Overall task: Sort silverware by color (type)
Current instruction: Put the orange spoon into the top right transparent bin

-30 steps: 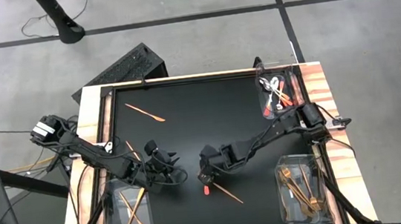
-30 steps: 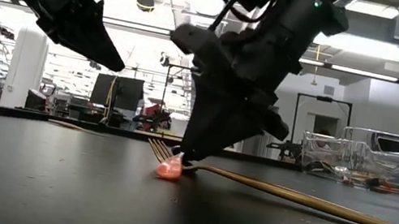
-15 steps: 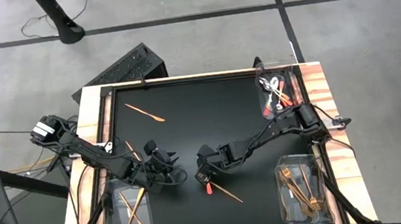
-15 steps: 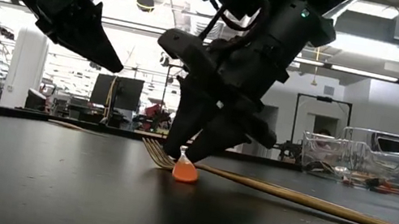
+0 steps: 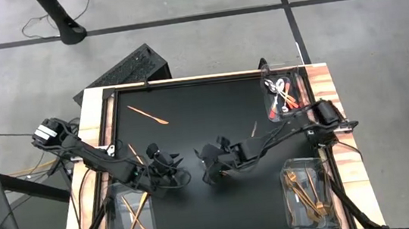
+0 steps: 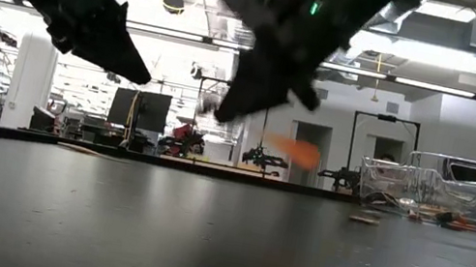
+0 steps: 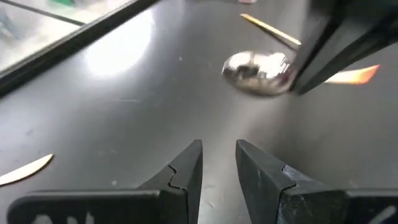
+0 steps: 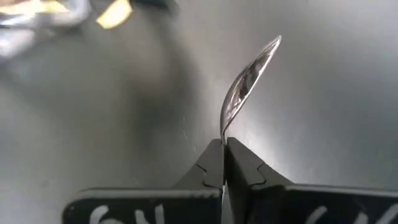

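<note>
Looking straight down, the right gripper (image 5: 212,168) hangs mid-table beside the waiting left gripper (image 5: 166,168); its load is hidden there. At table height, a blurred orange handle (image 6: 294,149) shows airborne, clear of the black table (image 6: 199,245). Its own wrist camera shows fingers pinching a shiny silver spoon (image 8: 249,78), probably to carry it binward. The left wrist camera shows its own fingers (image 7: 186,168) slightly parted, empty.

Robotics lab or workshop: grey concrete floor (image 5: 205,46) with black tape lines, open hall with ceiling lights (image 6: 175,0), monitors (image 6: 146,109), equipment racks behind tabletop (image 6: 200,235).
</note>
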